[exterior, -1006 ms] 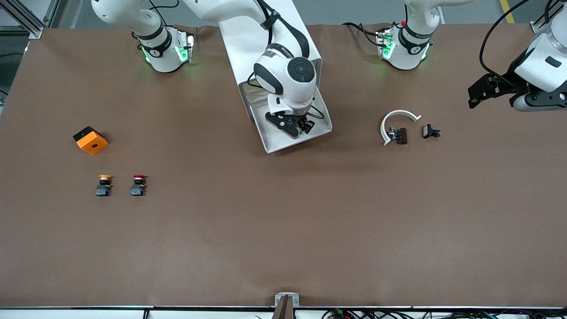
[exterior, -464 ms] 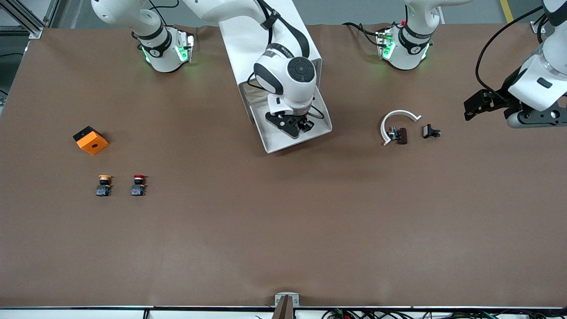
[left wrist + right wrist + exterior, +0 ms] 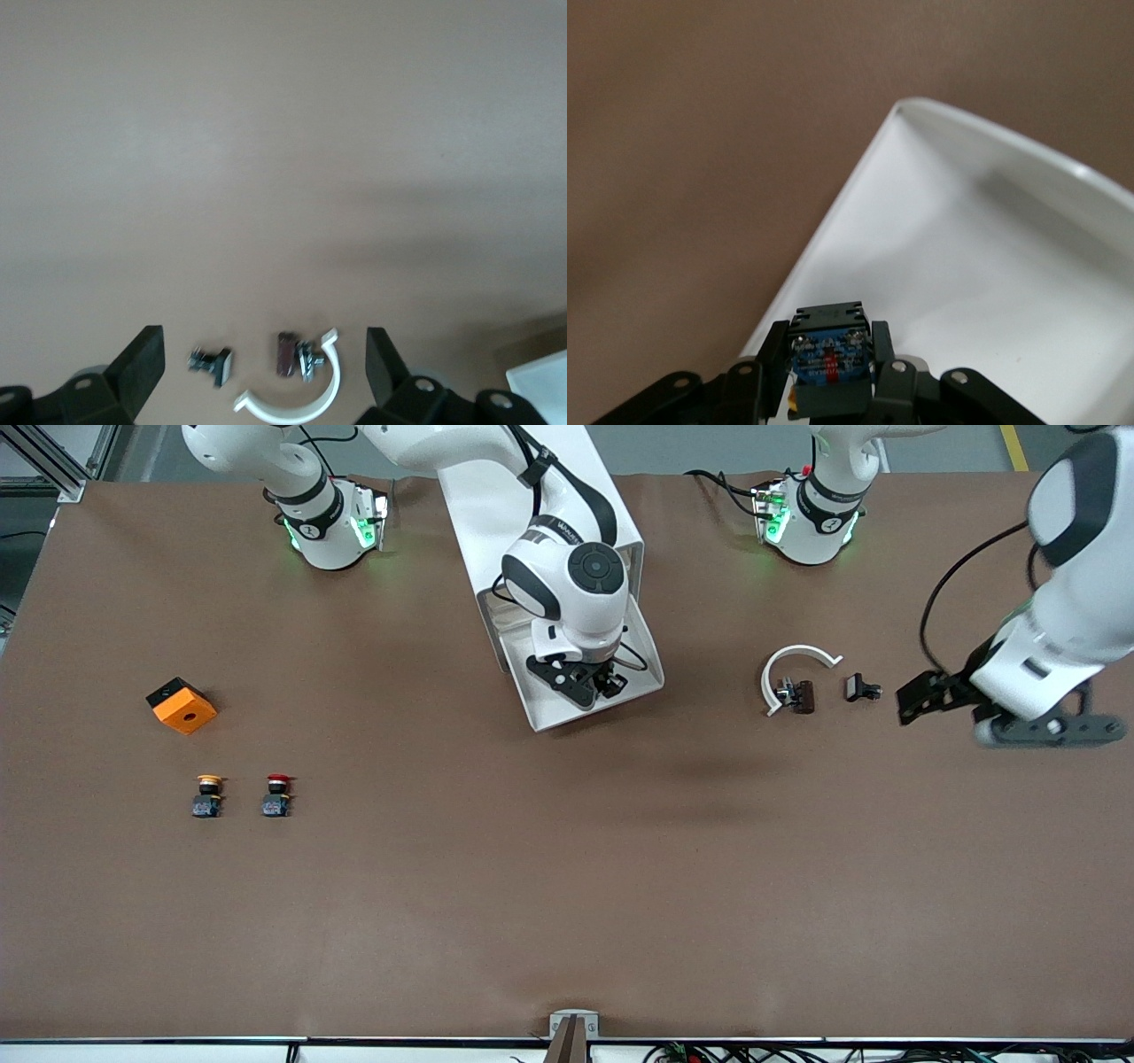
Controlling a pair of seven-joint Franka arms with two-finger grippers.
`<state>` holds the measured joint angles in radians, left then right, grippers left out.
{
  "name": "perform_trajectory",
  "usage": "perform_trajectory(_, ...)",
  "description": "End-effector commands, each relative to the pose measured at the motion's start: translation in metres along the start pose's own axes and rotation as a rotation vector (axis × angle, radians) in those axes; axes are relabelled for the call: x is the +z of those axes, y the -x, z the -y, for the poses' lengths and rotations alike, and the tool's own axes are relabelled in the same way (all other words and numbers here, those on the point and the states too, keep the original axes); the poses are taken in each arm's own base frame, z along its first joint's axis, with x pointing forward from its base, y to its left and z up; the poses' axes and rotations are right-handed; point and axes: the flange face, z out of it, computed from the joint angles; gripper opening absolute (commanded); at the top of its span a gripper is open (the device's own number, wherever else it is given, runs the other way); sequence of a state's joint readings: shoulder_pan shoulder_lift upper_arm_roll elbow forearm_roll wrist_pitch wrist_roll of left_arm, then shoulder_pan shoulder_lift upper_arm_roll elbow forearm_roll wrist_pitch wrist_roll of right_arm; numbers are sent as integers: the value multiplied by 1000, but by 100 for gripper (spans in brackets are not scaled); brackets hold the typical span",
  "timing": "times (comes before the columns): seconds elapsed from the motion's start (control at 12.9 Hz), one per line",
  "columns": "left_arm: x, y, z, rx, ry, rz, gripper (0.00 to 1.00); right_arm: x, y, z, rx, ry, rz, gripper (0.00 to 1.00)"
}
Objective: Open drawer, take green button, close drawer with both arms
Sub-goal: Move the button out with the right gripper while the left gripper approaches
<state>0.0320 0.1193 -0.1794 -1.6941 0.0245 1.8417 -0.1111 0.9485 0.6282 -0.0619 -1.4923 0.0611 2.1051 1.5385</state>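
Front view: right gripper (image 3: 592, 683) down in the open drawer (image 3: 542, 710), fingers clenched on the button (image 3: 609, 686); left gripper (image 3: 912, 700) over the surface (image 3: 567, 868) near a white clip (image 3: 791, 666), fingers spread.

Left wrist view: fingers (image 3: 142, 361) released, clip (image 3: 301, 400) between.

Right wrist view: button (image 3: 829, 348) pinched above the drawer (image 3: 966, 266).
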Motion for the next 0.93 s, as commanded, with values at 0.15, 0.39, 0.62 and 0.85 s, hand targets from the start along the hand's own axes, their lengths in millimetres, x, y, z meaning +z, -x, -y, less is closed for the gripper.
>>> perform_trajectory(0.15,105,-43,-57,81,74,-23,100,-65,-88,-7,-104,-9,75,0)
perform_trajectory(0.39,166,-46,-108,80,123,-3,100,-93,-166,-38,-259,26,105,0)
perform_trajectory(0.62,206,-34,-158,-18,133,48,100,-109,-244,-75,-366,22,116,0)
perform_trajectory(0.85,232,-8,-222,-155,111,99,100,-105,-307,-116,-458,27,124,0)
